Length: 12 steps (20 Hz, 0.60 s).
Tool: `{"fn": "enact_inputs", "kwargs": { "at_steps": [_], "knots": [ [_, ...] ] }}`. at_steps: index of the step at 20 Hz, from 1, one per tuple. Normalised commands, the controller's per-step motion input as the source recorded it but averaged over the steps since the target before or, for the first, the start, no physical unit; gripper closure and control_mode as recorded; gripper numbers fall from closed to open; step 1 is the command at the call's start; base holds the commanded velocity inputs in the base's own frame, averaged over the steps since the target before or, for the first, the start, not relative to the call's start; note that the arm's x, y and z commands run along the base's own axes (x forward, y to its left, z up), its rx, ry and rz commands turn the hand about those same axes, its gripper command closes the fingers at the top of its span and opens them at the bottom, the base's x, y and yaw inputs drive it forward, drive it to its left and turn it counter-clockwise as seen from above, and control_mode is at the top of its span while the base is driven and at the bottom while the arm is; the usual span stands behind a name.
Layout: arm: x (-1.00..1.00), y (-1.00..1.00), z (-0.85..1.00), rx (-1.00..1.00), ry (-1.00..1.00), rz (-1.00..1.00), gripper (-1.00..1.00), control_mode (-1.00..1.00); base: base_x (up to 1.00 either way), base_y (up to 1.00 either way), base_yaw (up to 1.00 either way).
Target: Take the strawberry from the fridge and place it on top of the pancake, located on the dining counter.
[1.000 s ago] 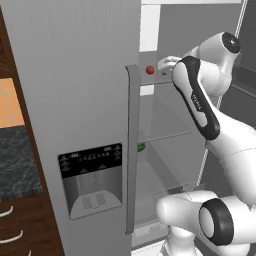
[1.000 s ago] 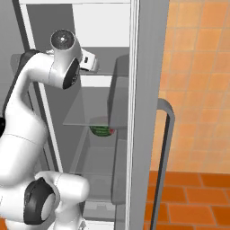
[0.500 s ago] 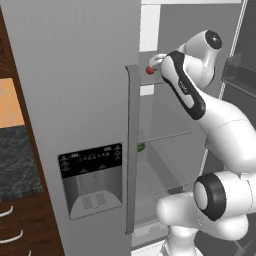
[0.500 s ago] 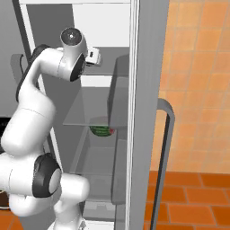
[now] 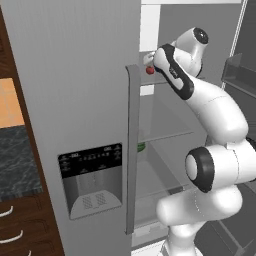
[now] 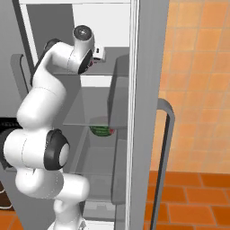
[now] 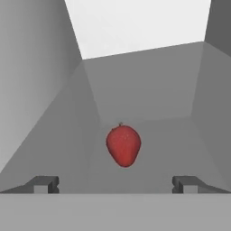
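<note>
The strawberry is seen in the hand view lying on the grey floor of an upper shelf inside the fridge, centred between the two dark fingertips and a little beyond them, with grey walls rising on either side and a bright white panel behind. The tool is held wide, its two tips set well apart at either side of the fruit and touching nothing; the strawberry is not gripped. In the left base view the strawberry is shown as a small red dot at the upper shelf level, just beside the edge of the closed grey door and just below the end of the white arm, which is reached up and leftward into the open compartment. The long vertical handle is seen running down the closed door, with the black-panelled water dispenser to its left. A small green item is seen on a lower glass shelf, partly hidden by the door edge. In the right base view the arm is bent upward from the lower left, and its hand is turned toward the upper shelf, where a trace of red is glimpsed beside the dark wrist. On the shelf below, a rounded green thing with a red stripe is seen, and the open door's handle is seen against the orange tiled wall.
</note>
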Motion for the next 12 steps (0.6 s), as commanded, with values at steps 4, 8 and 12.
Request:
{"fn": "enact_inputs", "kwargs": {
  "at_steps": [4,8,12],
  "knots": [
    [0.46,0.01,-0.09,-0.05,0.04,0.00,-1.00,-1.00,0.00,0.00,0.00],
    [0.51,0.04,-0.17,-0.06,0.00,0.00,-1.00,-1.00,0.00,0.00,0.00],
    [0.42,0.03,-0.08,0.00,0.04,0.00,-1.00,-1.00,0.00,0.00,0.00]
  ]
}}
